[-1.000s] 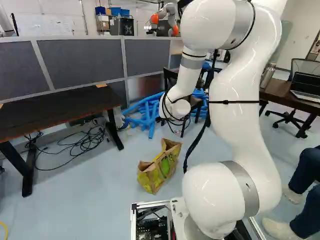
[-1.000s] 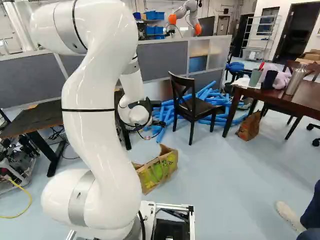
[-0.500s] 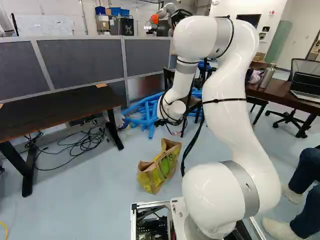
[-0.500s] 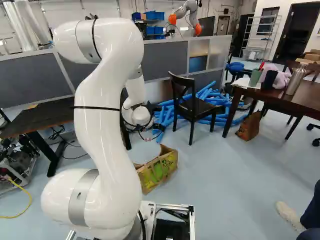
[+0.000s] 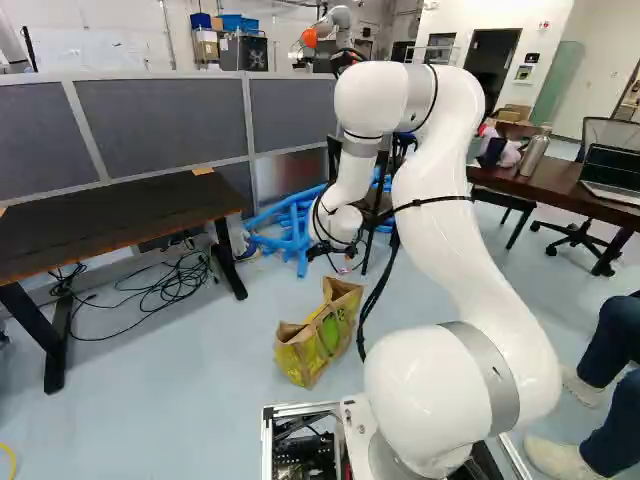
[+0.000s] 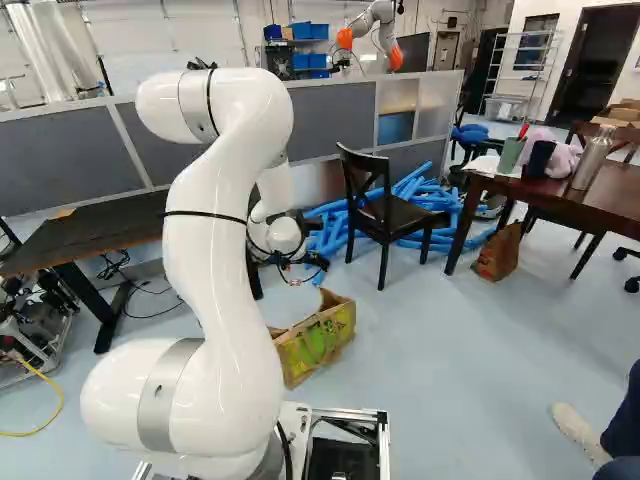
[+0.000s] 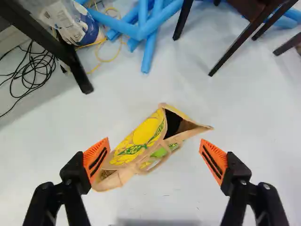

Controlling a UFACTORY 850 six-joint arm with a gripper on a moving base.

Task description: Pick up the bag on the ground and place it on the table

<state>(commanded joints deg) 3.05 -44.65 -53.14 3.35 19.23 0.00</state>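
Observation:
In the right base view the gripper (image 6: pixel 314 264) hangs above the floor, beyond the bag and higher than it. The brown, yellow and green paper bag (image 6: pixel 318 342) stands on the floor ahead of the base, also seen in the left base view as the bag (image 5: pixel 322 335). The wrist view has the gripper (image 7: pixel 156 155) wide open, its orange pads far apart. Below and ahead of it lies the bag (image 7: pixel 141 139), its handles showing, untouched. A dark table (image 5: pixel 110 220) is at the left of the left base view; another table (image 6: pixel 570 200) is at the right of the right base view.
A black chair (image 6: pixel 385 210) stands beyond the bag, before a heap of blue tubes (image 6: pixel 420 195). Cables (image 5: pixel 165 290) lie under the left table. Another brown bag (image 6: pixel 498 255) is beneath the right table. Another robot (image 6: pixel 372 35) rises behind the grey partition (image 5: pixel 160 125).
The arm's upper part has come down and reached farther forward. The gripper has moved slightly left in the left base view and right in the right one. The base and bag have stayed put.

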